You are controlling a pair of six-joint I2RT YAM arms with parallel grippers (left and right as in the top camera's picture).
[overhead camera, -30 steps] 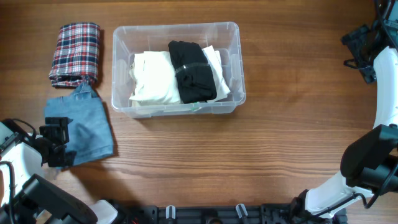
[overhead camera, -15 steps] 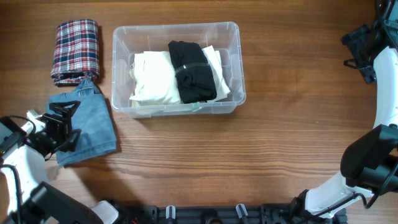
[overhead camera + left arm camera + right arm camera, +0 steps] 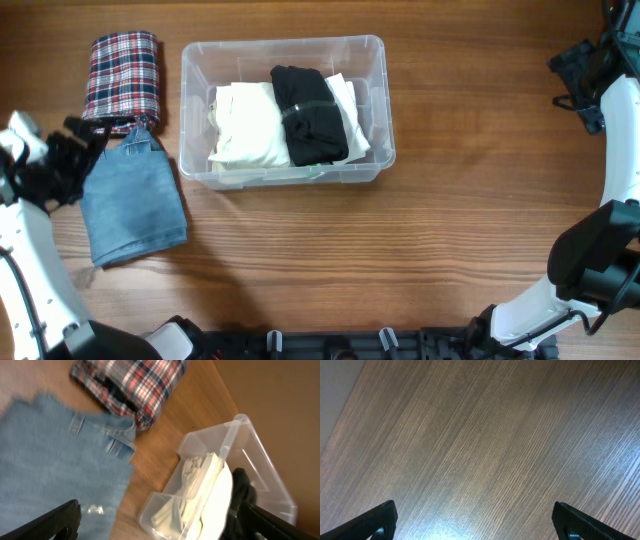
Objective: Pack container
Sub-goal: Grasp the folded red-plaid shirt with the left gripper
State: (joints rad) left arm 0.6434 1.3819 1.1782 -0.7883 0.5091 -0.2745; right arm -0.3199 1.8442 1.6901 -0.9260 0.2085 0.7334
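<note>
The clear container (image 3: 283, 43) sits at the table's back centre, holding a folded cream garment (image 3: 245, 122) and a folded black garment (image 3: 308, 115) side by side. To its left lie a folded plaid shirt (image 3: 122, 80) and, nearer the front, folded blue denim (image 3: 135, 195). My left gripper (image 3: 88, 135) hangs open over the denim's far left corner, beside the plaid shirt's near end, holding nothing. The left wrist view shows the denim (image 3: 55, 460), plaid shirt (image 3: 135, 385) and container (image 3: 235, 435) beyond the open left gripper (image 3: 160, 525). My right gripper (image 3: 575, 75) stands open at the far right.
The right wrist view shows only bare wooden tabletop (image 3: 480, 435) between the open right gripper (image 3: 475, 520) fingers. The right arm's white links (image 3: 620, 170) run down the right edge. A black rail (image 3: 330, 345) lines the front edge.
My left gripper has moved away from the front edge, from the denim's near left side to its far left corner. The denim has shifted slightly. The right arm is still.
</note>
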